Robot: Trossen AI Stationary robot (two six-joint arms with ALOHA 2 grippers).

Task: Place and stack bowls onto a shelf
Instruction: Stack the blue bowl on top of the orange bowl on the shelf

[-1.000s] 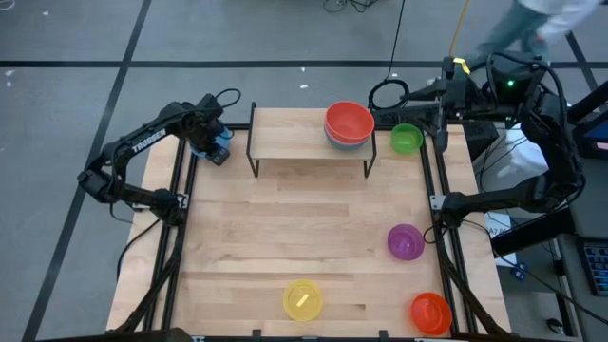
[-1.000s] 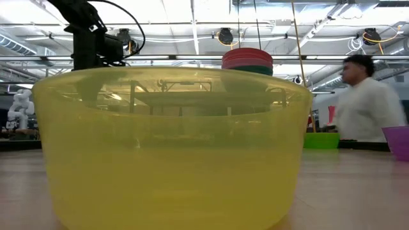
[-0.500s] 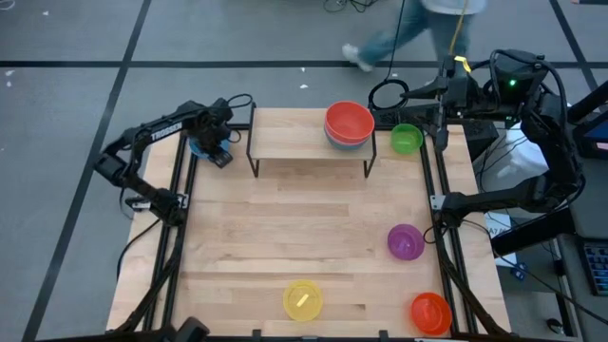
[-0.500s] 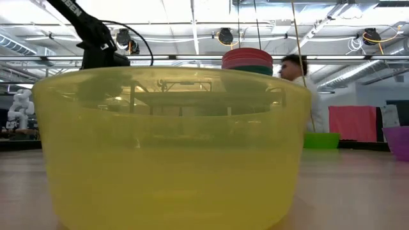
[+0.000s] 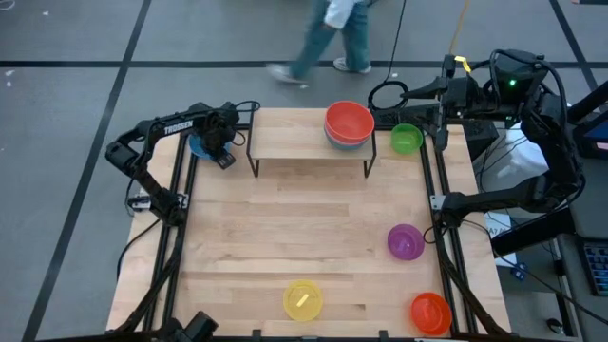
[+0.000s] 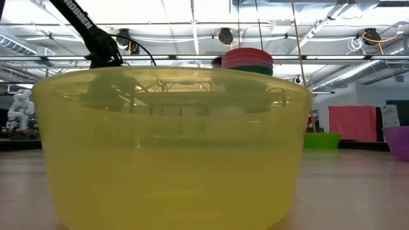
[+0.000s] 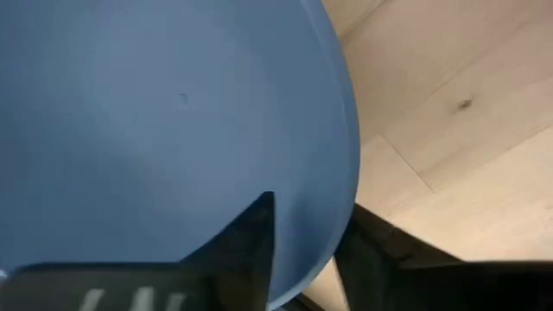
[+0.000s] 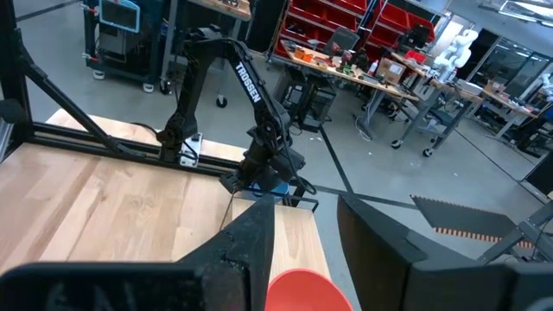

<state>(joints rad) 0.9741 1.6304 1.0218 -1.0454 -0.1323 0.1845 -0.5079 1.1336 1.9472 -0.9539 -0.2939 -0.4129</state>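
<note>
My left gripper [image 5: 220,142] is at the table's far left corner, just left of the shelf [image 5: 294,141], closing on the blue bowl [image 5: 200,144]. The blue bowl [image 7: 164,121] fills the left wrist view. A bowl stack with a red bowl on top [image 5: 349,123] stands on the shelf's right end and shows as the stack [image 6: 247,61] in the low view. My right gripper [image 5: 423,112] waits open beyond the table's far right corner, touching nothing. The green bowl [image 5: 406,139], purple bowl [image 5: 406,241], yellow bowl [image 5: 303,299] and orange bowl [image 5: 430,312] rest on the tabletop. My left gripper straddles the blue bowl's rim [image 7: 346,207], one finger [image 7: 246,246] inside the bowl and the other finger [image 7: 376,255] outside its wall. The bowl sits over the table's far left corner.
The yellow bowl [image 6: 172,147] stands right before the low camera and blocks most of that view. The shelf's left and middle parts are bare. Black frame rails [image 5: 176,209] run along both table sides. A person [image 5: 332,33] walks past beyond the far edge.
My left arm has swung its elbow toward the far edge, and the gripper at the blue bowl has edged slightly toward the shelf's left end. A person has walked from right to left behind the table.
</note>
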